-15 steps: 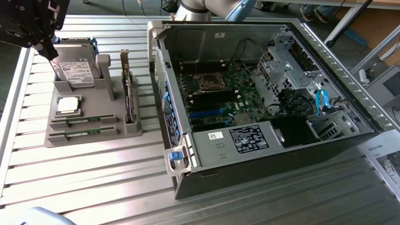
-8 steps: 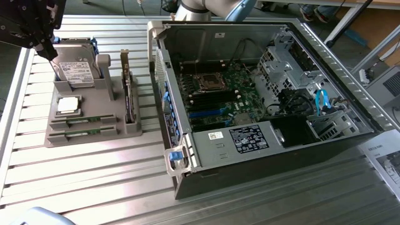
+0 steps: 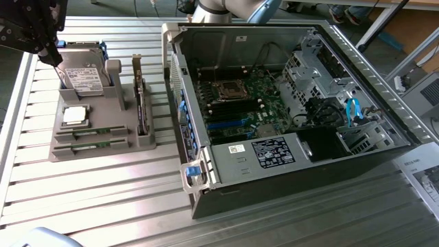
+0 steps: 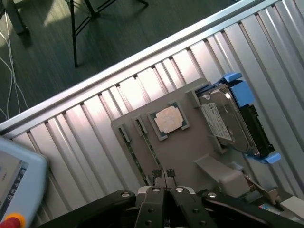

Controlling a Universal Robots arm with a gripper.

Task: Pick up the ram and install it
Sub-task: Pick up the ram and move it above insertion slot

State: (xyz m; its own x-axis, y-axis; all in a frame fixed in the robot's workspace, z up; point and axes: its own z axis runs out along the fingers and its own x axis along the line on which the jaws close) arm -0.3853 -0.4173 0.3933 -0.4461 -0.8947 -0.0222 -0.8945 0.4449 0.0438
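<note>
Ram sits in a grey holder slot just beside the processor, long axis parallel to the ribs of the metal desk. A twin stick lies alongside. End effector hangs above the holder, fingers pressed together, empty.

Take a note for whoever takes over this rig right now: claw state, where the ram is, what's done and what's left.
Claw: shut, holding nothing, hanging above the grey parts holder.
Ram: two ram sticks, one and the other, lie side by side in the holder's slots.
Computer case: open, motherboard exposed.
Done: nothing yet; no stick lifted.
Left: the whole job, pick-up and install.
</note>
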